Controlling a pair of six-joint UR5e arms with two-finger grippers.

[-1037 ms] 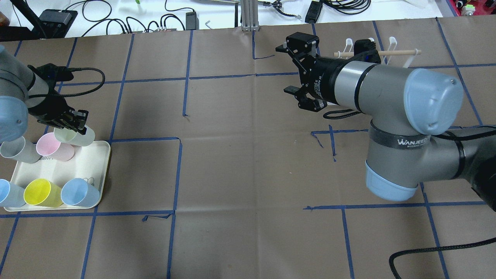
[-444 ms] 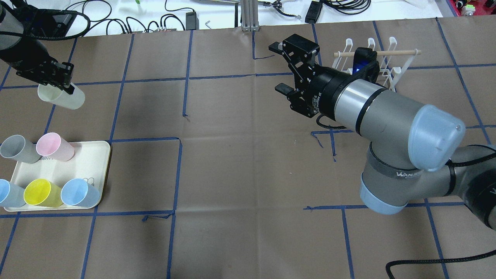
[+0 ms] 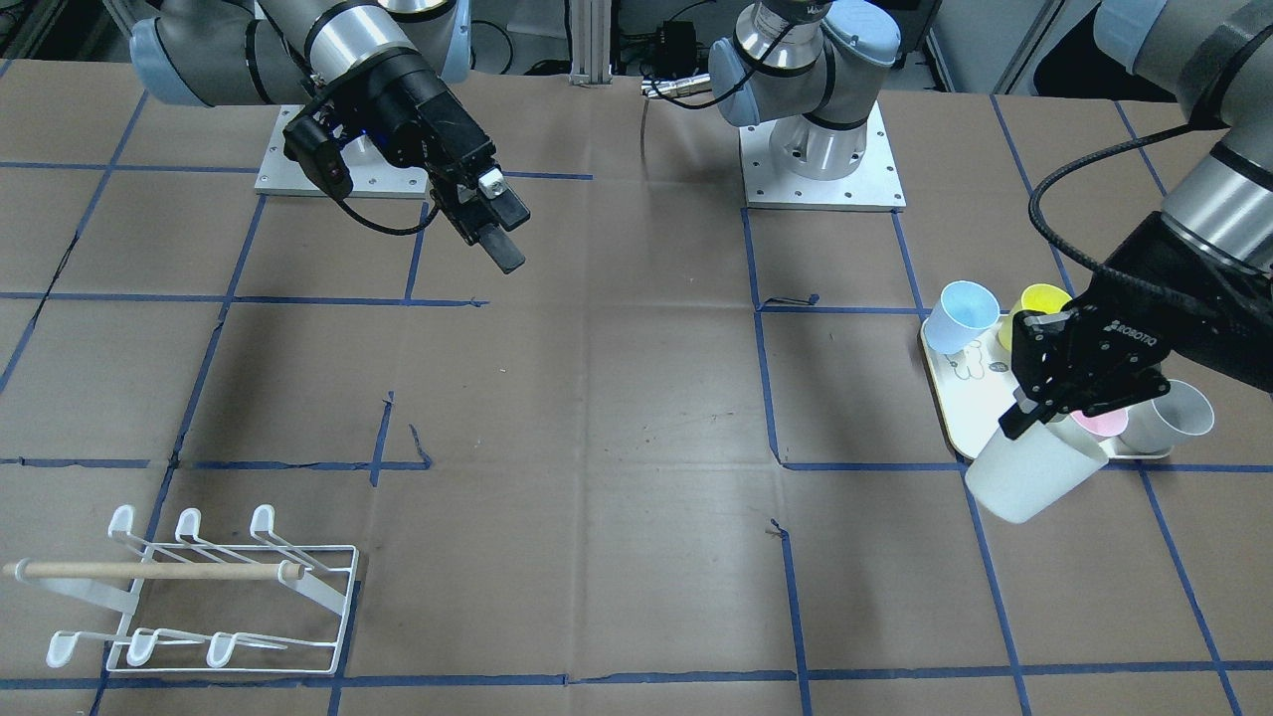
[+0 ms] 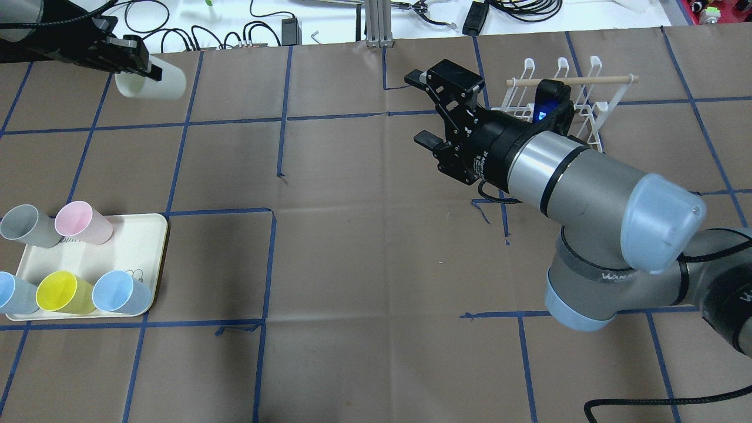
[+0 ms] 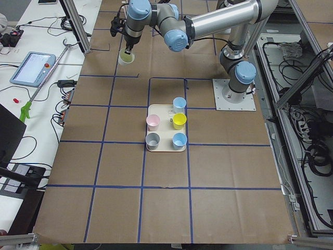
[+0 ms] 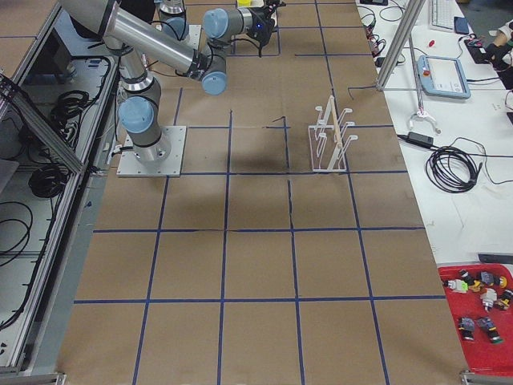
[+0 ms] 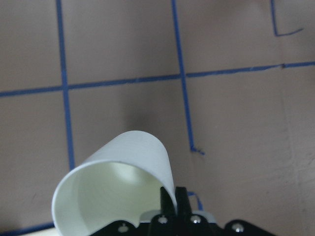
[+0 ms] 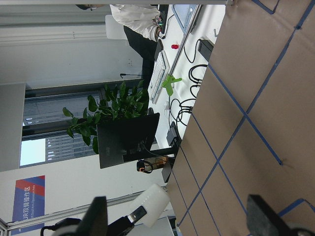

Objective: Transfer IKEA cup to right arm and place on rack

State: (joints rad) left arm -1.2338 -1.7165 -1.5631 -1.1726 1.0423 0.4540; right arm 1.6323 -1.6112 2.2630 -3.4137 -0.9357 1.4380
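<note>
Brown paper crossed with blue tape covers the table [image 4: 376, 264]. The right arm [image 4: 593, 176] reaches in over its far right part, and the right gripper [image 4: 418, 108] hangs above the paper with its jaws spread wide and nothing between them. The left arm [image 3: 1208, 189] comes in from the other side. The left gripper [image 4: 150, 67] is clamped on the rim of the cup [image 4: 157, 85], with one finger inside the mouth and one outside the wall.

A second ago that cup hung at the far corner of the tray [image 4: 138, 247], just over the others. Since then the left gripper has carried it up and away, and it is now near the table's far edge in the overhead view. The right gripper has swung a little toward the table's middle, so more of the rack [image 4: 587, 79] shows behind its wrist. The jaws are as wide as before.

The rack stands on the table just beyond the right wrist, with no cup on it. Five other cups [image 4: 76, 220] stay on the tray. The held cup is pale, lifted clear of the paper and tipped on its side, its base turned toward the right gripper. It is well apart from that gripper, across the table. From the right wrist it shows small and far off, low between the two fingers.
</note>
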